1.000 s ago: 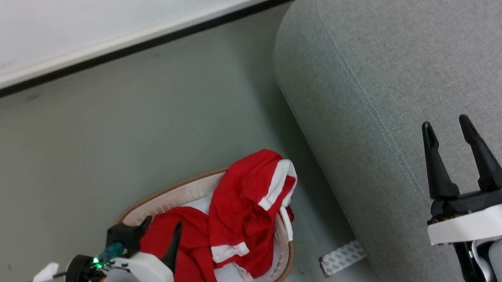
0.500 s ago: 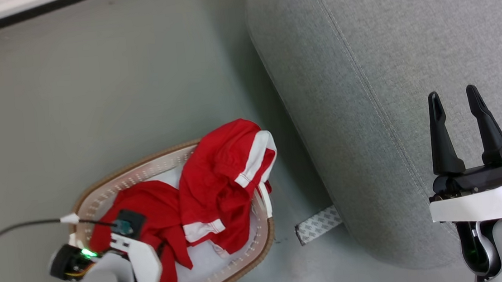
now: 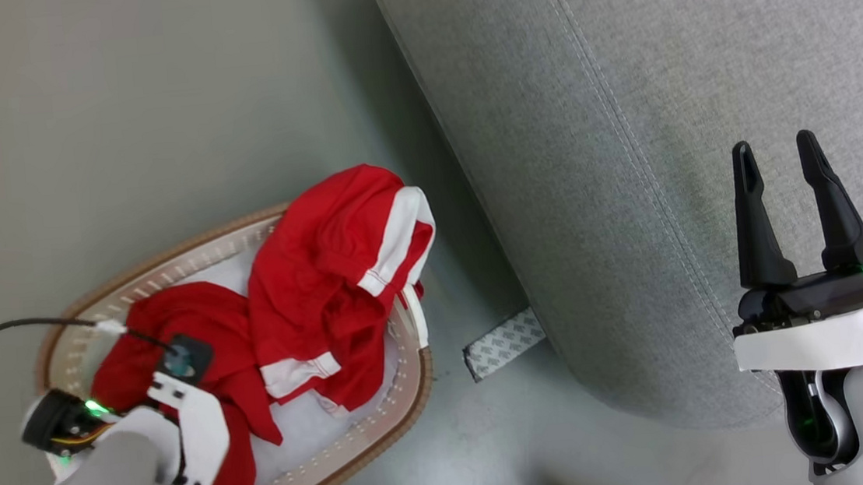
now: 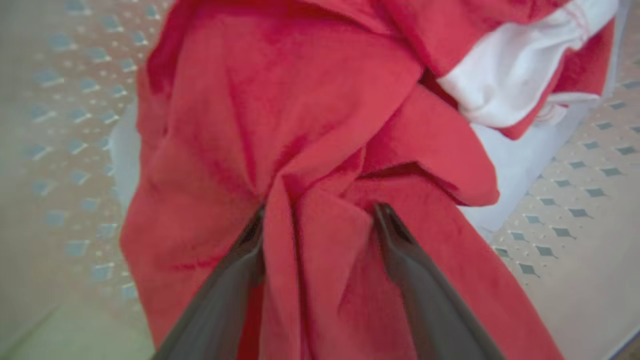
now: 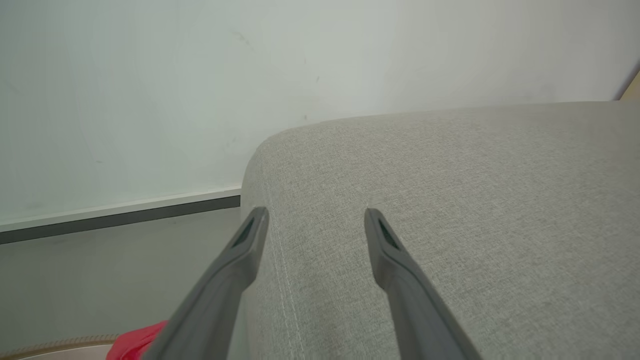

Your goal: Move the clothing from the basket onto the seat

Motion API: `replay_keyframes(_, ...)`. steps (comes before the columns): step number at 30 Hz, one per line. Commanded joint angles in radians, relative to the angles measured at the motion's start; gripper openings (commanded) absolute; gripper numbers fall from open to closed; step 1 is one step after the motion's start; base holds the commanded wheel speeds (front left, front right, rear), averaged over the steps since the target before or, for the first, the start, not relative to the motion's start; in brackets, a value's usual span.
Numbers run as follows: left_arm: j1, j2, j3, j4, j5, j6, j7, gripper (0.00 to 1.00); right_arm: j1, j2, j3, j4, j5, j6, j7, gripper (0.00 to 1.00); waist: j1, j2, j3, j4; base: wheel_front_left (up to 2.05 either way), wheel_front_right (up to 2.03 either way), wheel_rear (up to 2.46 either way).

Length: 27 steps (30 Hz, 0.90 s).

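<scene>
Red garment, bunched between the wide-spread fingers of the left tool, could slip from a shallow pinch or drag the basket along.

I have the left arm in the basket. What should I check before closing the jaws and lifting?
1. Fold of clothing between the left gripper jaws: ok.
2. Left jaws open: ok.
3. White cloth outside the jaws: ok, just red fabric between them.
4. Upper garment free of the one being gripped: cannot tell; they overlap.
5. Basket upright beside the seat: ok.
6. Right gripper open, holding nothing, over the seat: ok.
</scene>
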Motion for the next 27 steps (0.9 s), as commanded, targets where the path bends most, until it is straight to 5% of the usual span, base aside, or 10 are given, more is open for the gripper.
replay_keyframes(1, -0.008, 0.004, -0.023, -0.003, -0.019, 0.001, 0.014, 1.0, -0.02, -0.001, 0.0, -0.005, 0.006, -0.002, 0.001, 1.0, -0.0001, 0.0, 0.017, -0.01, 0.0, 0.0, 0.0)
replay_keyframes(2, -0.009, 0.003, -0.041, -0.008, -0.025, 0.001, 0.023, 1.0, -0.02, -0.001, -0.001, -0.006, 0.008, -0.002, 0.001, 1.0, -0.0001, 0.0, 0.021, -0.01, 0.0, 0.0, 0.0)
replay_keyframes(3, -0.01, 0.002, -0.057, -0.012, -0.033, 0.001, 0.03, 0.78, -0.019, 0.0, -0.002, -0.007, 0.008, -0.002, 0.001, 1.0, -0.0001, 0.0, 0.025, -0.009, 0.0, 0.0, 0.0)
replay_keyframes(5, -0.014, 0.003, -0.085, -0.022, -0.052, 0.001, 0.039, 0.0, -0.018, -0.001, -0.004, -0.01, 0.009, -0.002, 0.001, 1.0, -0.0001, 0.0, 0.03, -0.008, 0.0, 0.0, 0.0)
replay_keyframes(17, -0.013, 0.0, -0.172, -0.03, -0.174, 0.001, -0.009, 0.0, -0.015, -0.001, -0.001, 0.004, 0.001, -0.002, 0.001, 1.0, -0.0001, 0.0, -0.024, 0.003, 0.0, 0.0, 0.0)
replay_keyframes(27, 0.046, -0.074, -0.221, -0.061, -0.247, 0.001, -0.169, 0.0, 0.028, -0.001, -0.016, 0.038, -0.058, -0.002, 0.001, 1.0, -0.0001, 0.0, -0.215, 0.114, 0.0, 0.0, 0.0)
